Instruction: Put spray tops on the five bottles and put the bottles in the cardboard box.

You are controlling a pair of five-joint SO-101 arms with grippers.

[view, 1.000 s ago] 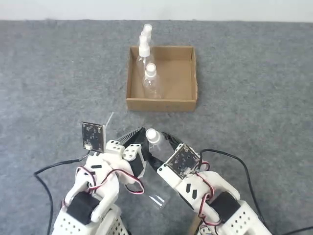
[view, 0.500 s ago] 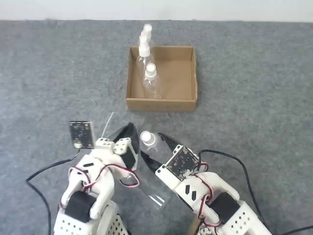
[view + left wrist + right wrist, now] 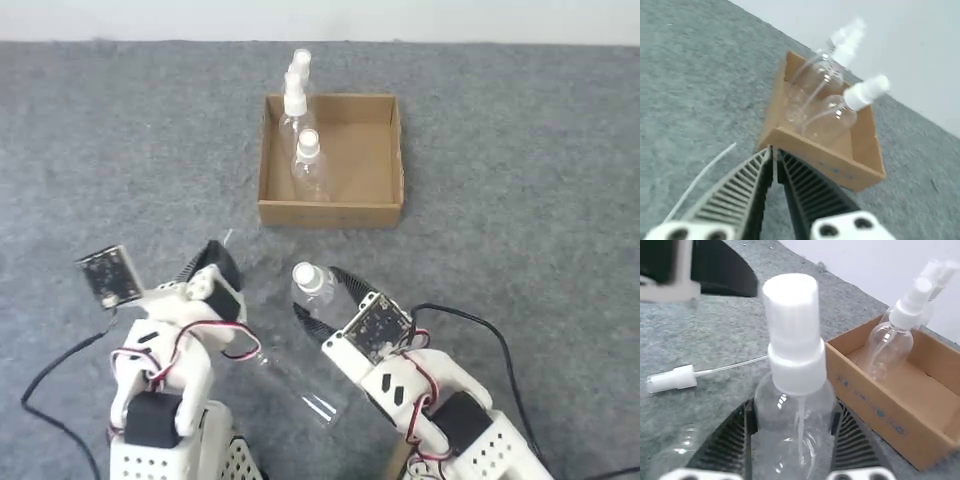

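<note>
At lower centre, right gripper (image 3: pixel 317 292) clamps the capped spray bottle (image 3: pixel 310 281); lower left, left gripper (image 3: pixel 215 262) is empty, jaws together. Lift above the rim, then lower into the cardboard box (image 3: pixel 330 212), upper centre, avoiding bottles (image 3: pixel 309 170) inside.

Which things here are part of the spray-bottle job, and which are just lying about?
Job:
brown cardboard box
three clear plastic spray-topped bottles standing in it
another clear topped bottle, held in the jaws of the right gripper
clear bottle lying between the arms
loose white spray top with thin tube

Lying about:
black cable
grey carpet
</note>
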